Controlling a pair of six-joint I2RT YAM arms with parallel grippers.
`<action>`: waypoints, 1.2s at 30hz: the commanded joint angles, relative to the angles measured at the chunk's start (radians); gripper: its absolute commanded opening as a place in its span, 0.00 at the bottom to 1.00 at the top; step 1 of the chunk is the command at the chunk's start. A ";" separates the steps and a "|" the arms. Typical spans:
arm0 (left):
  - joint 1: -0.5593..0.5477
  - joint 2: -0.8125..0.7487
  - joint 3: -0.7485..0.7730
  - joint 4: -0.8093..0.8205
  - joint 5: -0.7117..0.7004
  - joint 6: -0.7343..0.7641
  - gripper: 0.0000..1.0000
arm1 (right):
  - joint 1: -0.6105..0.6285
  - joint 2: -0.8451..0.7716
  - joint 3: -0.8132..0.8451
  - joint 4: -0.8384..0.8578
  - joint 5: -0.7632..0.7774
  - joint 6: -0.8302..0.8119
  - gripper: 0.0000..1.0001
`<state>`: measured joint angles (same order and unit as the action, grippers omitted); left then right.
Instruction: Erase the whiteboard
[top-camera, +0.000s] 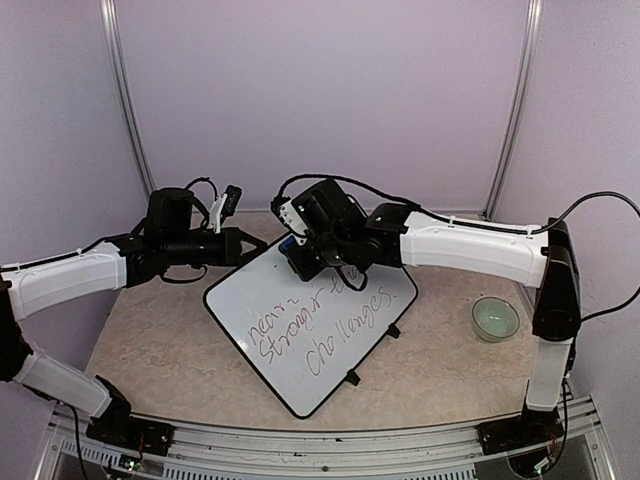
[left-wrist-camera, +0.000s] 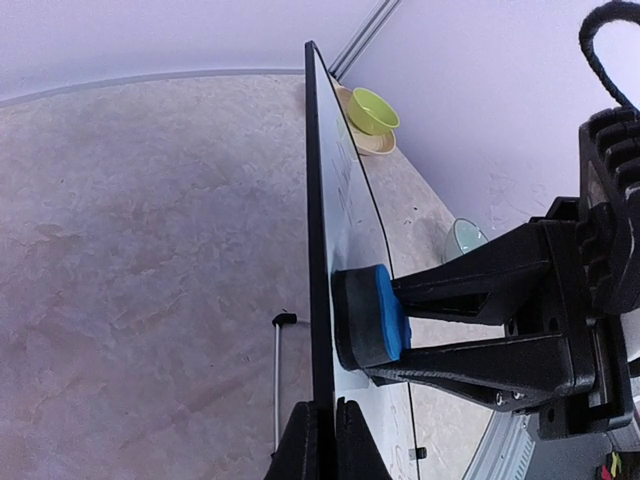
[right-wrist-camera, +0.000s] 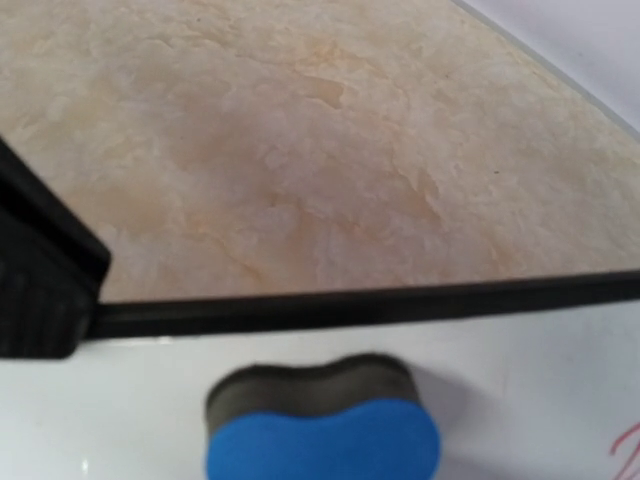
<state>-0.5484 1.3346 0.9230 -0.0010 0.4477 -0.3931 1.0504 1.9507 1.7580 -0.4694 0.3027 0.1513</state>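
Right end effector pinches a blue eraser, its dark felt pressed on the whiteboard near the far edge. Left end effector is clamped tight on that board's far left edge. Purple and red handwriting covers the board, which sits diagonally mid-worktop; 2 green bowls stand well apart on the right.

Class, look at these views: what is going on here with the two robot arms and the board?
The left gripper is clamped on the edge of the large white whiteboard with a thin black frame. The right gripper holds a small blue eraser block with a dark felt face, pressed on the board near its far edge. Red and purple handwriting covers the board's middle, so most erasing is not yet done.
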 joint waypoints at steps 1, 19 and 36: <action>0.001 -0.002 0.008 -0.041 0.030 0.008 0.00 | -0.029 0.009 -0.034 -0.006 0.010 0.022 0.24; 0.005 -0.008 0.005 -0.040 0.024 0.009 0.00 | -0.052 -0.019 -0.061 -0.001 -0.011 0.038 0.23; 0.006 -0.005 0.004 -0.040 0.017 0.011 0.00 | 0.113 0.024 0.090 -0.044 0.058 -0.037 0.24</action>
<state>-0.5400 1.3346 0.9230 -0.0071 0.4484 -0.3946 1.1591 1.9636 1.8233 -0.4824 0.3302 0.1291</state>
